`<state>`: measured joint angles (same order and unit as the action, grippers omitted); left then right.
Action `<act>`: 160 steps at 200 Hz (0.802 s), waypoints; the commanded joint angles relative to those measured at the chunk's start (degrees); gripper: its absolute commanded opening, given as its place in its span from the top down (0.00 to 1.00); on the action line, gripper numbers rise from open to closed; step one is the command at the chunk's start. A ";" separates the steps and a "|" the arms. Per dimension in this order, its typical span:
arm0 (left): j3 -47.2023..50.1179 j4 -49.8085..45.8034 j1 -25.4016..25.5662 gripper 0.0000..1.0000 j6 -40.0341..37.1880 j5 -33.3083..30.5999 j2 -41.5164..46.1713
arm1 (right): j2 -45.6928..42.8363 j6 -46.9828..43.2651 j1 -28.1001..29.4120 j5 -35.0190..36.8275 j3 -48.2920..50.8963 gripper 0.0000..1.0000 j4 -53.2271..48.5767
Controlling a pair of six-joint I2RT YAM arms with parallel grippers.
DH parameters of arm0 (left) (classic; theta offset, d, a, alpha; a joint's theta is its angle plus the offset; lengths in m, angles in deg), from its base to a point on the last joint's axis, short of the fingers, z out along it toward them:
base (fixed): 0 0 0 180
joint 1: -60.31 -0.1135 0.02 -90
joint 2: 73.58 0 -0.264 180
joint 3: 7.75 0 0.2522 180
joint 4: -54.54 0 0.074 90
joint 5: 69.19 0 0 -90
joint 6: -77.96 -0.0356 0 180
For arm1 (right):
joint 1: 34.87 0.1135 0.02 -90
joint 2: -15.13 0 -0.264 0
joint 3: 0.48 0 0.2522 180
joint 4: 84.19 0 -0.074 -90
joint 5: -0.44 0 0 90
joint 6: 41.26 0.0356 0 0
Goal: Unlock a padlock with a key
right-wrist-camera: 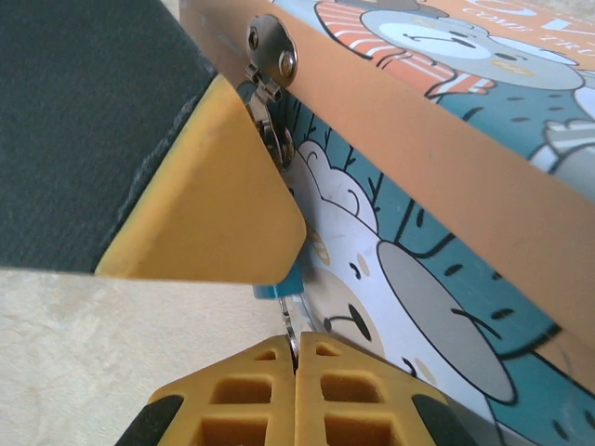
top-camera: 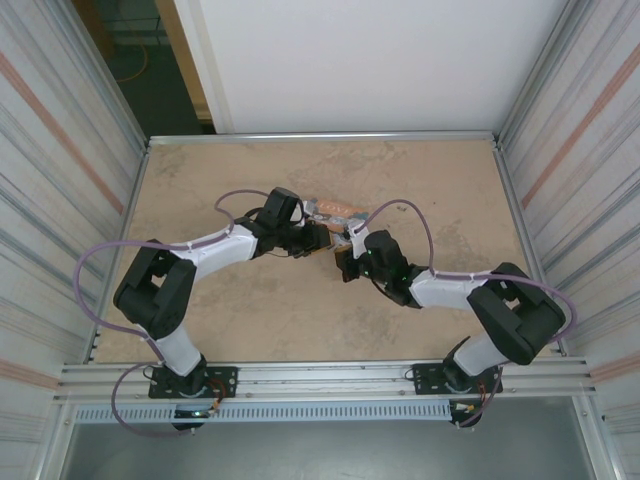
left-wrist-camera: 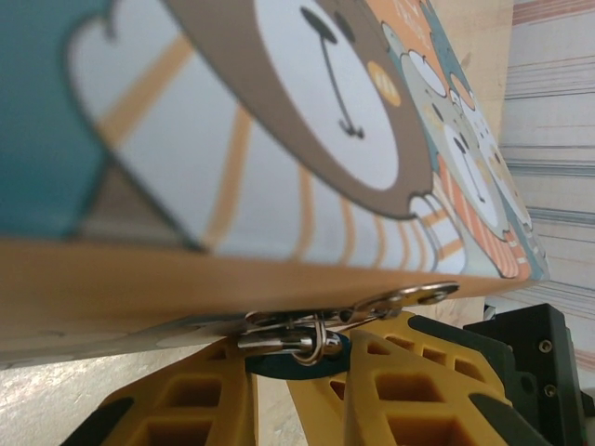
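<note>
The padlock [left-wrist-camera: 288,365], a tiny teal body with a silvery shackle, hangs from the metal hasp [left-wrist-camera: 409,297] on the picture box [left-wrist-camera: 279,139]. My left gripper [left-wrist-camera: 302,351] is shut on the padlock, with a yellow finger on either side of its body. In the right wrist view one left finger [right-wrist-camera: 204,195] covers most of the padlock [right-wrist-camera: 277,286], leaving a teal corner showing. My right gripper [right-wrist-camera: 296,358] is shut on the key [right-wrist-camera: 289,333], whose thin blade runs up into the padlock's underside. From the top, the left gripper [top-camera: 318,240] and the right gripper [top-camera: 348,258] meet at the box [top-camera: 335,212].
The box's orange side [right-wrist-camera: 446,139] and bear-picture lid sit close against both grippers. The round hasp plate [right-wrist-camera: 270,46] is riveted to the box. The beige table [top-camera: 250,320] is fenced by corrugated walls left and right and a rail along the near edge.
</note>
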<state>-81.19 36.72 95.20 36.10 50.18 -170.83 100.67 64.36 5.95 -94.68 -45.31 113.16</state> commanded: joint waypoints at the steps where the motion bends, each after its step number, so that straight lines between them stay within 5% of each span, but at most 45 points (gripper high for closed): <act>1: -0.40 0.25 2.99 0.88 -0.33 8.76 1.92 | 0.77 3.27 -0.52 -2.68 -4.70 1.00 11.10; 160: 0.68 2.69 3.27 0.88 0.48 8.38 -1.28 | 2.10 4.51 -1.60 -0.25 -3.01 1.00 10.32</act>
<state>-81.17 38.01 95.18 36.31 49.22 -171.03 102.16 67.22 4.94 -96.04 -46.58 113.95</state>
